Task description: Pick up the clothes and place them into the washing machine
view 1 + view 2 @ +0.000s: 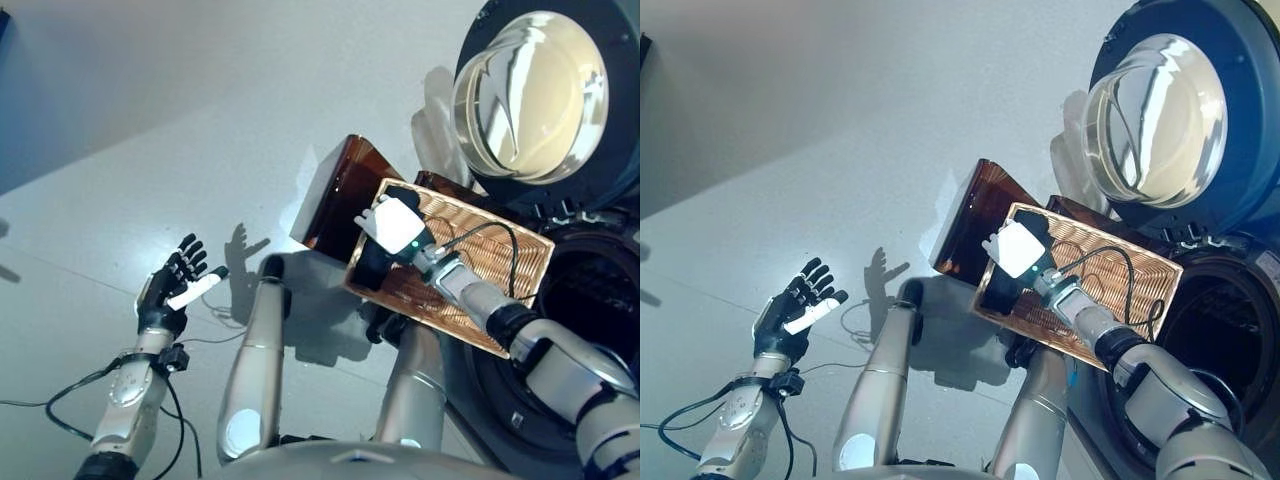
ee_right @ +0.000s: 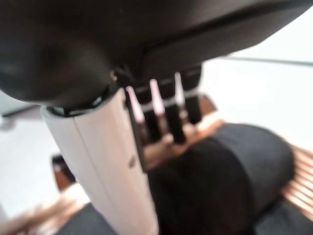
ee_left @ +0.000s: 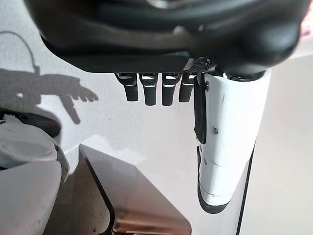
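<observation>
The washing machine (image 1: 575, 330) stands at three to five o'clock of the head view, its drum opening (image 1: 600, 300) at about four o'clock. Its round door (image 1: 535, 95) hangs swung out at one to two o'clock, above that opening. A wicker basket (image 1: 500, 265) sits just left of the opening, near centre, tilted. A dark garment (image 2: 220, 181) lies inside it, at its left end. The right hand (image 1: 395, 225) is over that end of the basket. The left hand (image 1: 170, 290) is well apart at eight o'clock, over bare floor (image 1: 150, 120).
</observation>
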Robot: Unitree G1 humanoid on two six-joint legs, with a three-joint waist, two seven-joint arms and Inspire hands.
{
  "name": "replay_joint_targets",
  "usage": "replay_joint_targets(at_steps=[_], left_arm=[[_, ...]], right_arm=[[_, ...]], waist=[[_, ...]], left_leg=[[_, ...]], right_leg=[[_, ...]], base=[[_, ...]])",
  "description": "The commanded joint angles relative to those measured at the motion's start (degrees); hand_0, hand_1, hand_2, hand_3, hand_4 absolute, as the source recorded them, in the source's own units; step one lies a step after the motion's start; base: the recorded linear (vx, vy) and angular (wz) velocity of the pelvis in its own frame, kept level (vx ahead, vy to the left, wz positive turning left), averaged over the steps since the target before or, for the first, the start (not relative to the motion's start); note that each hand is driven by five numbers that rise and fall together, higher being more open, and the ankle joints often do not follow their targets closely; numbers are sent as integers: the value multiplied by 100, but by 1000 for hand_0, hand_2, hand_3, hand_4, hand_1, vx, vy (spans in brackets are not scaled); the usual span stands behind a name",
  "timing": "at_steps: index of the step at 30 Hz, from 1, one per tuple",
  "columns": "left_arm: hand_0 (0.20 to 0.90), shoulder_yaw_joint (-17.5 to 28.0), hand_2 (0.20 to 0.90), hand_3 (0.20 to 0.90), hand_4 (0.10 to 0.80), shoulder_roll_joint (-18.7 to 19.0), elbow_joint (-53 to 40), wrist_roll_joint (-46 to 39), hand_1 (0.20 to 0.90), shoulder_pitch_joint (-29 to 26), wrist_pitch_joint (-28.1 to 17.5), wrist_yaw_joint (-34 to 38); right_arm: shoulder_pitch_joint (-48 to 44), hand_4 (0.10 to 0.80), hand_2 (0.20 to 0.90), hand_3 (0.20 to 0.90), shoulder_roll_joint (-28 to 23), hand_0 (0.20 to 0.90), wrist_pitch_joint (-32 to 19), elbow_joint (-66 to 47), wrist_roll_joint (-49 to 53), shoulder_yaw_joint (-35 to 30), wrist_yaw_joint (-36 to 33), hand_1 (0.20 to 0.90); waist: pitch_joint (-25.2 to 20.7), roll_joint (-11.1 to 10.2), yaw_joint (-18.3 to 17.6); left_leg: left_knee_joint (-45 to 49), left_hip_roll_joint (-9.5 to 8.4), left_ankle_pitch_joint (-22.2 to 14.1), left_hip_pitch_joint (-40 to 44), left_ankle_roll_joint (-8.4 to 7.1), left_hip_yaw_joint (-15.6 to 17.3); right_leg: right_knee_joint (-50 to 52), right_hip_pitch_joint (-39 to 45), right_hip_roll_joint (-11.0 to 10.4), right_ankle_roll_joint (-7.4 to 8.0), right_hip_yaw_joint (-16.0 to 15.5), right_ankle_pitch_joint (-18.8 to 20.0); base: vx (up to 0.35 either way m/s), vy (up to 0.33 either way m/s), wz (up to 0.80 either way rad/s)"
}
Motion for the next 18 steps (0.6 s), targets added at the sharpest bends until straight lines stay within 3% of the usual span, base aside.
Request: replay_joint_targets(at_steps=[1,11,12,13,15,16,17,18], left_arm=[[900,281,900,900,800,292,-476,-13,900,373,-541,23],[900,322,900,900,800,264,-460,22,900,380,-550,39],[900,336,900,900,800,236,-469,22,900,383,-555,35],[900,341,900,900,800,237,-446,28,900,393,-558,44],[900,349,900,900,800,231,-438,27,900,393,-562,44],[900,335,900,900,800,223,-438,28,900,394,-566,44],[900,314,900,900,800,224,-438,28,900,391,-565,38],[900,311,900,900,800,230,-415,25,900,395,-562,34]], right_arm=[[270,300,200,200,-363,200,315,330,285,-346,-18,200],[340,300,200,200,-301,200,305,271,301,-418,-54,200],[357,300,200,200,-309,200,305,255,325,-485,-77,200],[352,300,200,200,-323,200,297,252,338,-492,-81,200],[360,300,200,200,-330,200,296,247,353,-510,-95,200],[375,300,200,200,-327,200,314,263,395,-569,-134,200],[376,300,200,200,-325,200,328,287,411,-585,-155,200],[382,300,200,200,-346,200,328,260,418,-588,-155,200]], waist=[[-350,88,-102],[-409,76,-135],[-383,77,-140],[-409,64,-143],[-407,60,-145],[-376,53,-146],[-375,47,-147],[-400,30,-160]], left_leg=[[-240,166,276,-172,-99,-167],[-213,180,247,-171,-101,-159],[-322,164,479,-205,-85,-147],[-241,183,260,-154,-97,-149],[-271,189,264,-137,-95,-150],[-418,183,508,-148,-81,-142],[-448,186,518,-129,-80,-138],[-433,211,335,-42,-97,-132]], right_leg=[[-123,-68,2,243,268,397],[-128,-67,15,242,263,395],[-239,-108,15,200,243,616],[-154,-49,17,252,261,417],[-174,-29,19,257,252,429],[-325,-42,15,221,217,671],[-358,-16,17,226,208,685],[-330,64,24,279,218,520]], base=[[0,0,0],[-10,3,0],[0,0,0],[0,0,0],[8,-1,0],[-85,17,1],[0,0,0],[0,0,0]])
